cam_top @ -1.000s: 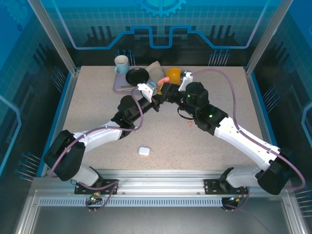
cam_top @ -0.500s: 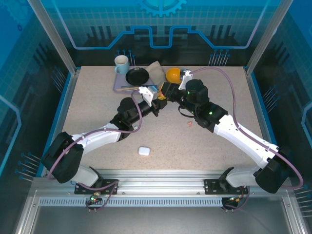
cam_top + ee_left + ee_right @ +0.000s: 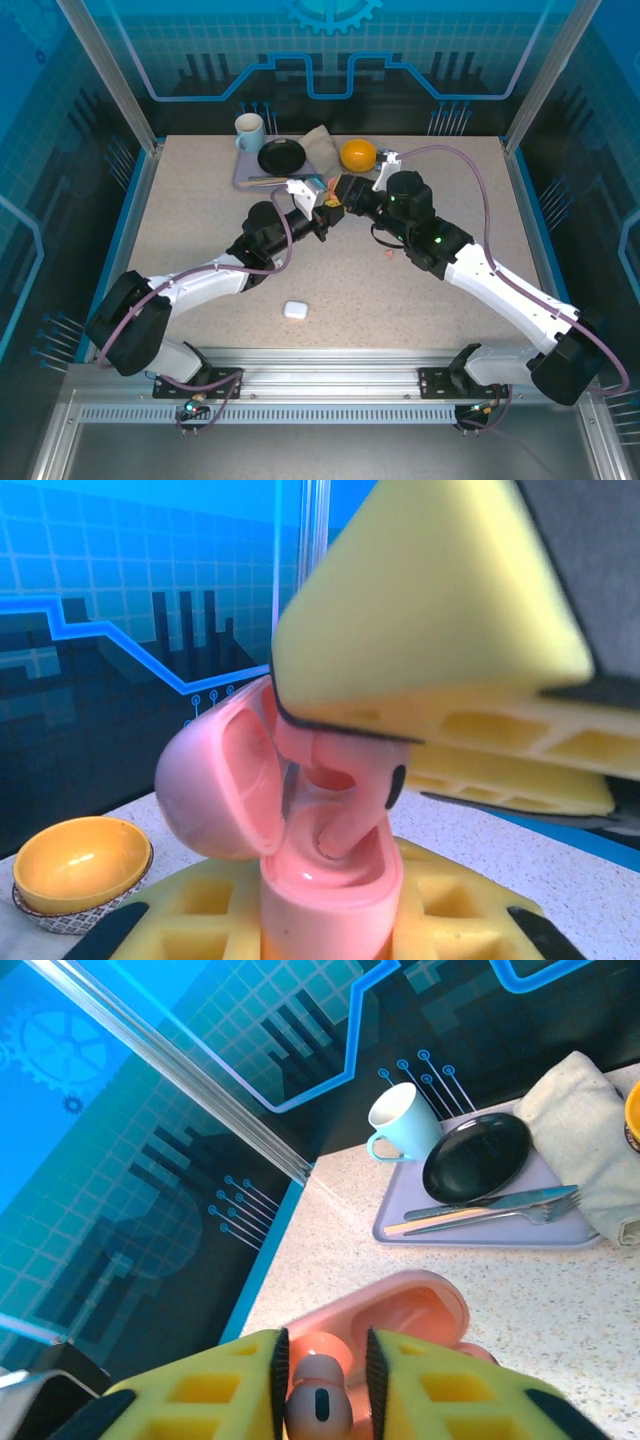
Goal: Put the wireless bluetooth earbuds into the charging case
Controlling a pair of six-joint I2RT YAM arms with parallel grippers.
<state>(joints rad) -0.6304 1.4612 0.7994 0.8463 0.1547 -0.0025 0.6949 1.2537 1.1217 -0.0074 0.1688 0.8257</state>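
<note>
— One earbud [image 3: 318, 1408], pink: where logged?
— Stem down in the open pink case [image 3: 330, 875], head between the pads of the right end effector [image 3: 322, 1360]. Pinched or standing just clear: cannot tell. Case clamped upright in the left end effector [image 3: 325, 930], held above the counter [image 3: 190, 200], lid hinged back.
— Handling note for seating?
— Judged: press straight down along the socket, no twist. Keep the case rigid. Part the pads only after flush seating, then lift out vertically so as not to drag the earbud back out.
— Room?
— Tight beyond: tray [image 3: 400, 1222] with mug [image 3: 402, 1120] and plate [image 3: 478, 1157], plus orange bowl [image 3: 358, 154], just behind the meeting point. Bare counter on the near side, apart from a white case [image 3: 294, 310] near the front edge and a pink bit [image 3: 387, 256], possibly a second earbud, beside the right arm. Advised: retreat toward the bases.
</note>
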